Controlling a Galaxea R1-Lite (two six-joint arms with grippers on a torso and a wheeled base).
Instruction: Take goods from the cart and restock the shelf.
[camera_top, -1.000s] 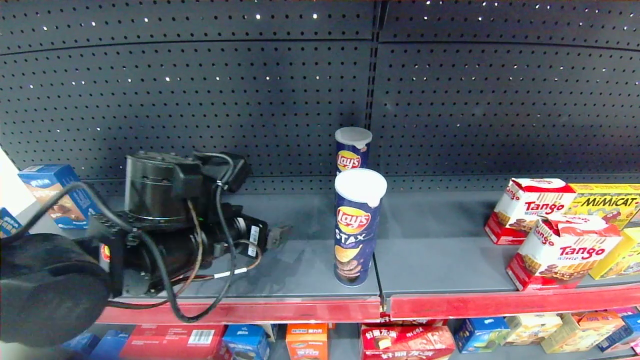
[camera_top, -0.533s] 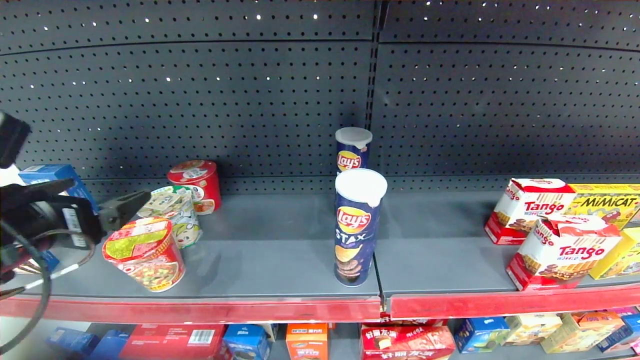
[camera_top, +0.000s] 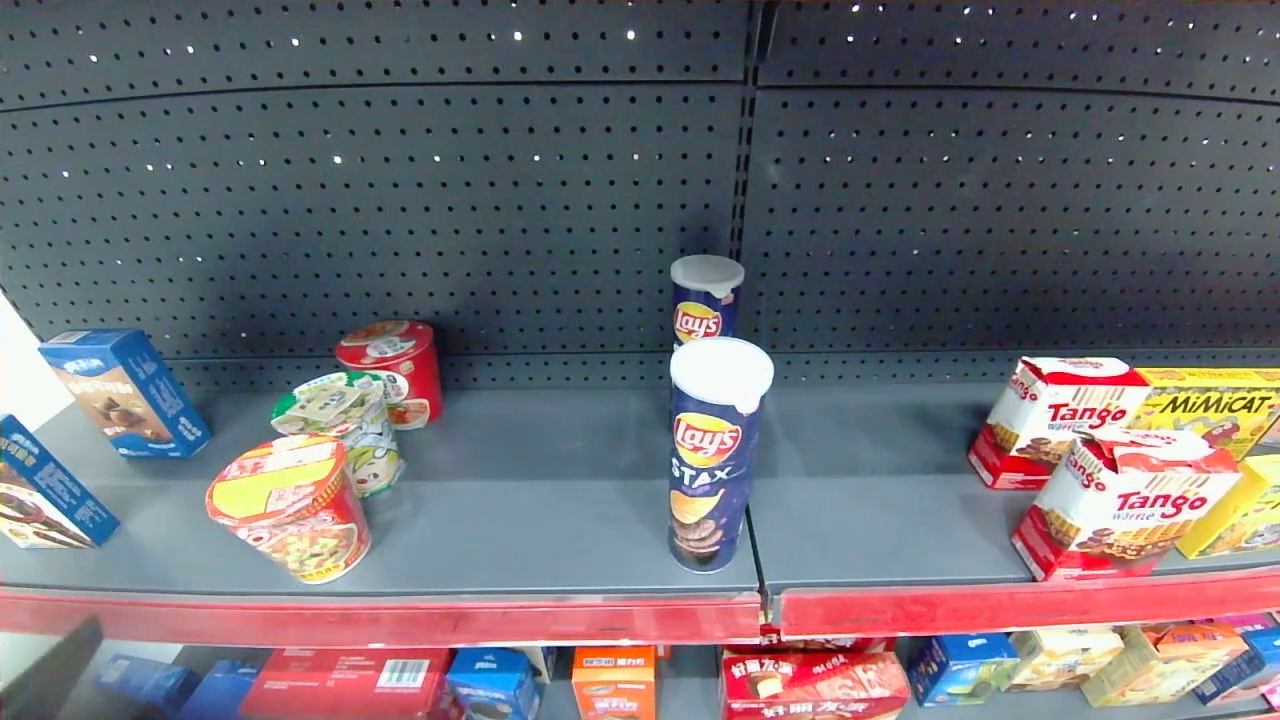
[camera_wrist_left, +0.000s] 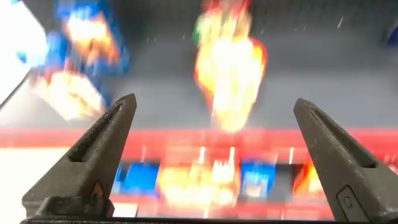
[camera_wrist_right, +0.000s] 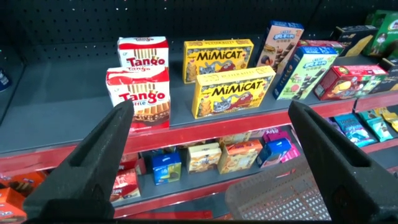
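Grey shelf deck (camera_top: 560, 530), pegboard behind, red price rail in front.

Change: 1 s back the left arm lay across the deck's left half and hid the cups. Half a sec later it had pulled off toward 9 o'clock, fingers apart beside the front noodle cup (camera_top: 290, 508). Now it's almost gone from the head view. The cup hasn't shifted over the last two frames, so I'd judge it released and this placement done. Next is prob. back to the cart (camera_wrist_right: 273, 196) for more stock.

Left gripper (camera_wrist_left: 214, 102): wide, nothing held. Blurred red-yellow shape beyond it, prob. that cup. Right gripper (camera_wrist_right: 211, 106): also wide, empty, cart mesh showing beyond it.

Cup sits near the rail, at 8 o'clock from the front chip can (camera_top: 715, 455), well apart. Green cup (camera_top: 345, 430) is just beside it at 1 o'clock; touching or not, can't tell. Cup stands on its base, lid up, long axis approx. vertical, top leaning slightly to 11 o'clock in the head view.
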